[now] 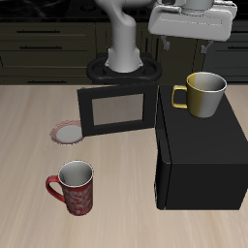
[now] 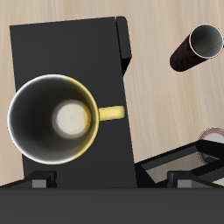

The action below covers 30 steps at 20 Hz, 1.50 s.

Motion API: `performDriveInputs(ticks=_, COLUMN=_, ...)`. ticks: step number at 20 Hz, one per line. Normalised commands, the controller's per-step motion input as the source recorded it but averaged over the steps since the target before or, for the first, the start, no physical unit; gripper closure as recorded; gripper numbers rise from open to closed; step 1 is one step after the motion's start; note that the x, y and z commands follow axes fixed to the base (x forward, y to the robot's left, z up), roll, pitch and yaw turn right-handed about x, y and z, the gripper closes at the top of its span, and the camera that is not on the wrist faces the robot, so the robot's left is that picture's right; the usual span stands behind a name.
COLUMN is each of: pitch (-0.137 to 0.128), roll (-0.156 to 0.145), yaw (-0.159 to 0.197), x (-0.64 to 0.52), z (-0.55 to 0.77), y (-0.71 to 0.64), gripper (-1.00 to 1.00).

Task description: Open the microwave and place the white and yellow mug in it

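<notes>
Gripper [image 1: 193, 39] hovering high above the microwave [image 1: 203, 155], fingers spread apart, pinching nothing. Directly below, white and yellow mug [image 1: 202, 94] standing upright on the microwave's top, handle pointing toward the swung-open door [image 1: 117, 108]. Farther out, red mug [image 1: 75, 187] sitting upright on the table [image 1: 29, 126], near its front edge; small plate [image 1: 69, 131] lying beside the door.

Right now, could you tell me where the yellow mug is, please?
The yellow mug stands upright on top of the microwave, near its back edge, with the open door swung out beside it.
</notes>
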Motion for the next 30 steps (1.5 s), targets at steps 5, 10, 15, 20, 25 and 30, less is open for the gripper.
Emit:
performDriveInputs(ticks=5, pitch=0.027, roll=0.028, yaw=-0.023, x=0.03, z=-0.19, y=0.16, gripper=-1.00)
performDriveInputs(ticks=10, pitch=0.030, roll=0.029, yaw=-0.008, x=0.02, z=-0.28, y=0.10, gripper=-1.00)
performDriveInputs(ticks=15, pitch=0.011, roll=-0.001, yaw=-0.018, x=0.06, z=-0.14, y=0.00, gripper=-1.00)
performDriveInputs(ticks=20, pitch=0.038, roll=0.015, yaw=-0.020, x=0.07, z=-0.21, y=-0.01, gripper=-1.00)
performDriveInputs(ticks=25, pitch=0.028, roll=0.018, yaw=-0.010, x=0.03, z=-0.19, y=-0.02, gripper=-1.00)
performDriveInputs(ticks=30, pitch=0.050, roll=0.022, yaw=-0.008, x=0.05, z=-0.32, y=0.02, gripper=-1.00)
